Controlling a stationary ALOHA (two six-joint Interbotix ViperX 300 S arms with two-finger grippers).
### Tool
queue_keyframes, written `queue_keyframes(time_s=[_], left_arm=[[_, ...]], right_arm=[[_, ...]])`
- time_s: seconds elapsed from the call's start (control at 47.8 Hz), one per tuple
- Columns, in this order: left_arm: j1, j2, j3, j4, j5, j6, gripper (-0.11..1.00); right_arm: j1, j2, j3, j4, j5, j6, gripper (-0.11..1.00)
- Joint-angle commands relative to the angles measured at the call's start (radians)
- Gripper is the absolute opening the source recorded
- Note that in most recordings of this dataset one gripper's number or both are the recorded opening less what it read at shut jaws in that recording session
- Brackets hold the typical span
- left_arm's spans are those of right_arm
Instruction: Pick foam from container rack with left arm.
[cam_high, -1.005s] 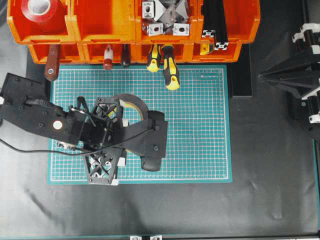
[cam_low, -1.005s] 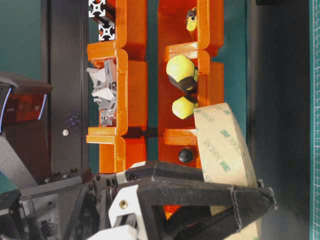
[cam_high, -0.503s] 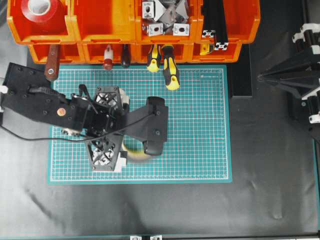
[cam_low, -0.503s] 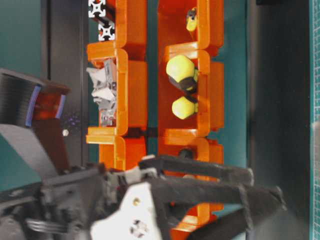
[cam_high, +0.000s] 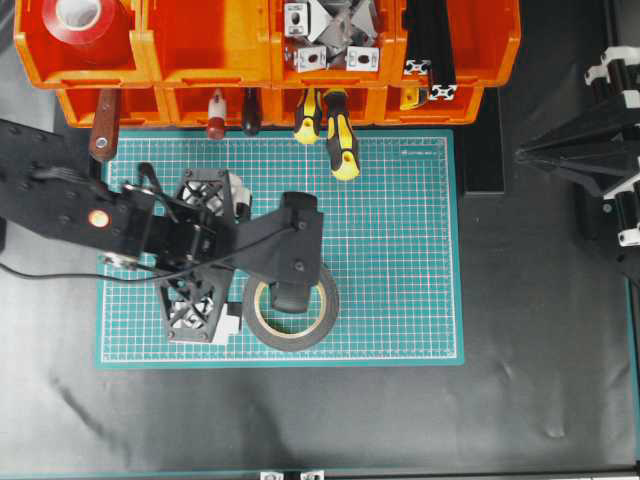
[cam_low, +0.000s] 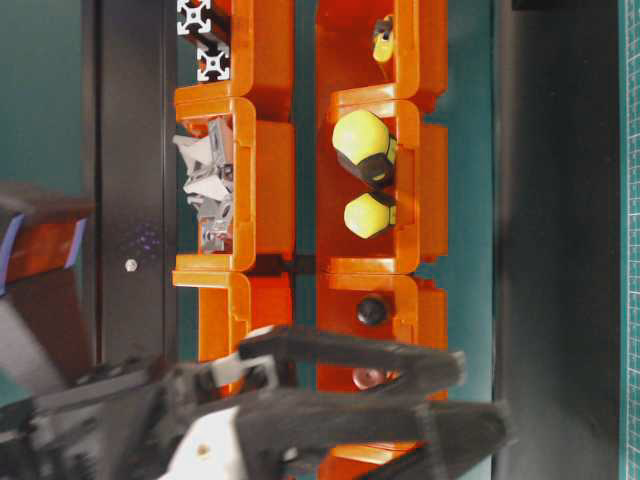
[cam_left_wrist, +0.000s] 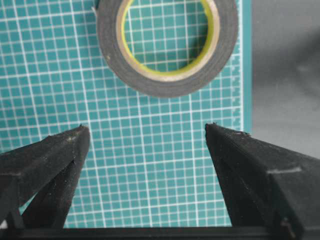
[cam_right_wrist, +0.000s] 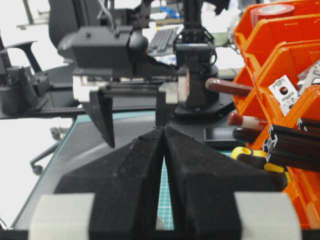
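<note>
Released since before, one foam (cam_high: 291, 314) flat on mat (cam_high: 400, 250) (left jaws wide, empty; right jaws together).

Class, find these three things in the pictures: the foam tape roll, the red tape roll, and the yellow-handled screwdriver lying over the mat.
foam tape roll (cam_high: 322, 325): overhead view, dark outer band.
red tape roll (cam_high: 100, 38): overhead view, red side.
yellow-handled screwdriver (cam_high: 342, 140): overhead view, handle.

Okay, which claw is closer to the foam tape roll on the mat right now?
Left. The left claw hangs open right beside the foam tape roll on the green mat; the right claw sits shut far off at the table's right edge.
</note>
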Motion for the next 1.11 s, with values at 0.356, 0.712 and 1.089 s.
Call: queue_keyframes(time_s=[0.356,0.712,1.089], left_arm=[[-0.029,-0.357,0.112,0.003,-0.144,-0.006,0.87],[-0.052,-0.689,0.376,0.003,-0.405,-0.002,0.82],[-0.051,-0.976,0.618,0.003,-0.609,-0.014,0.81]], right_arm=[[0.011,0.005,-0.034,0.003,0.031,0.005,-0.01],[0.011,-0.002,-0.034,0.003,0.044,0.002,-0.01],[0.011,-0.014,-0.025,0.002,0.066,0.000,-0.01]])
